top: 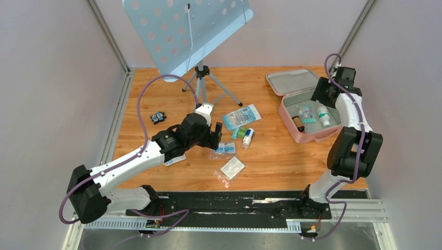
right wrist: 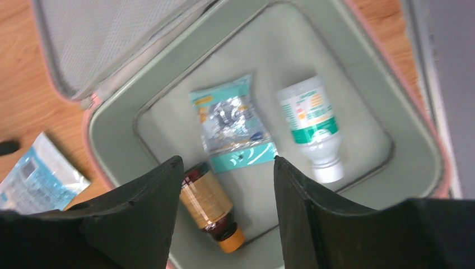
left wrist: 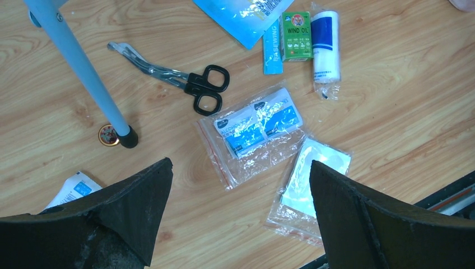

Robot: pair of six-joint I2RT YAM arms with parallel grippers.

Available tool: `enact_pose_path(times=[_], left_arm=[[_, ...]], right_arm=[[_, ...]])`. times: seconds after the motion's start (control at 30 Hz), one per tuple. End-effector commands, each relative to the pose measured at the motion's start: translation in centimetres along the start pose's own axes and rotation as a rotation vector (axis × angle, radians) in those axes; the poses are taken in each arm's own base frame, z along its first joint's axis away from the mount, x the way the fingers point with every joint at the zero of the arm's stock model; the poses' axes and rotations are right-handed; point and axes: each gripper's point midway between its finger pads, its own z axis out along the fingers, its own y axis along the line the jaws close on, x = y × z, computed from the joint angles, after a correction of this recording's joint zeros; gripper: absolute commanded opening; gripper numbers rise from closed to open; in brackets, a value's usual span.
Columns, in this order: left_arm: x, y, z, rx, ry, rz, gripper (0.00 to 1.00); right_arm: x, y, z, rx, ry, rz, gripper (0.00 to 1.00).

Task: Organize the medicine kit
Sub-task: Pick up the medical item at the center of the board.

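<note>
left tool wide open, holding nothing, hovering over loose stock mid-bench
nearest to the arm bases: clear bag with a white pad, partly behind the left tool's right finger
just beyond it, touching: red-edged zip bag of blue foil sachets, print too small to read
white packet pokes out under the other finger
black-handled scissors lie left of the sachet bag, blades toward the stand leg; small round disc sits at the leg's foot
further out: green box reads "WIND OIL", white roll with a blue band just right of it, a blue strip on its left with lettering I can't read for sure, blue foil pouch beyond
medicine kit sits far right on the bench, open, mouth up, lid leaning back to the far-left, hinge on the far side, body skewed to the bench edges; base looks near square, so can't call the long axis
right tool over the kit, jaws partly apart, nothing between them
inside, flat on the grey lining: brown bottle with gold label and orange cap, teal packet, white bottle with green label; text blurred
perforated blue stand on its tripod at far centre, small black-blue item far left
</note>
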Motion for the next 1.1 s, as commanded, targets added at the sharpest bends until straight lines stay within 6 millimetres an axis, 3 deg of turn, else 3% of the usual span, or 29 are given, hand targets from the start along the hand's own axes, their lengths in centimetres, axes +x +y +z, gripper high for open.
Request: enact_pose_path(times=[0.0,0.17,0.2,0.3,0.5,0.63,0.8,0.93,1.07], left_arm=[[-1.3,0.1,-0.6,-0.003,-0.046,0.009,1.0],[-1.6,0.6,-0.9,-0.029,-0.062,0.0,1.0],[-1.6,0.8,-1.0,-0.036,-0.065,-0.008,1.0],[-1.9,1.3,-1.5,-0.058,-0.092,-0.023,1.0],[-1.9,2.4,-2.3,-0.1,-0.107,-0.032,1.0],[-1.7,2.7,-2.5,-0.117,-0.102,-0.03,1.0],[-1.7,3.0,-3.1,-0.12,-0.112,-0.038,1.0],[-1.7,3.2,-3.2,-0.129,-0.119,-0.033,1.0],[-1.9,3.3,-3.2,-0.132,-0.123,-0.023,1.0]], right_arm=[[0.4,4.9,-3.4,-0.164,-0.026,-0.004,0.58],[3.0,12.7,-6.5,-0.265,-0.058,-0.1,0.53],[4.2,14.7,-7.1,-0.303,-0.049,-0.127,0.52],[7.7,18.5,-7.8,-0.374,0.013,-0.116,0.47],[17.3,23.2,-6.9,-0.378,0.218,-0.078,0.63],[21.2,24.5,-5.4,-0.333,0.317,-0.065,0.65],[23.0,25.4,-3.7,-0.312,0.371,-0.08,0.66],[24.2,24.8,-2.3,-0.266,0.396,-0.094,0.65],[25.3,24.2,-1.7,-0.243,0.422,-0.101,0.56]])
